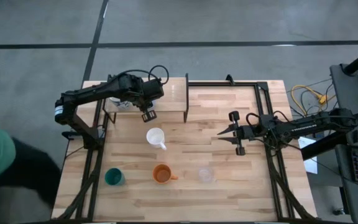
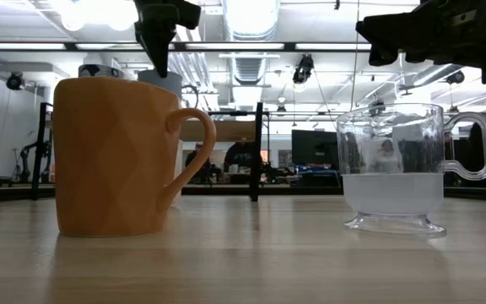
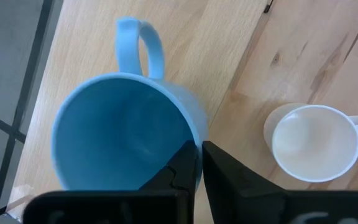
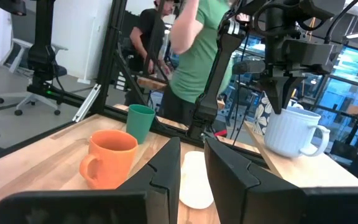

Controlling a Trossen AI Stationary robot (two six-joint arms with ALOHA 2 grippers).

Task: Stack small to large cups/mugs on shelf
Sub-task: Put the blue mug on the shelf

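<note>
On the shelf, my left pincer pinches the blue cup's rim; four cups wait on the table, 6 o'clock of it.

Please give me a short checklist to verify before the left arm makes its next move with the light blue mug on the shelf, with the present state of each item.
1. Left gripper closed on the rim of the light blue mug: ok, fingers pinch the wall.
2. Mug over the shelf, not the tabletop: ok.
3. Mug bottom resting flat on the shelf: cannot tell.
4. White mug clear of the left arm: ok, it stands on the table below the shelf.
5. Right gripper out of the way: ok, it waits on the right side of the table, holding nothing.
6. Person clear of the table: cannot tell; the person stands close to its left side.
</note>
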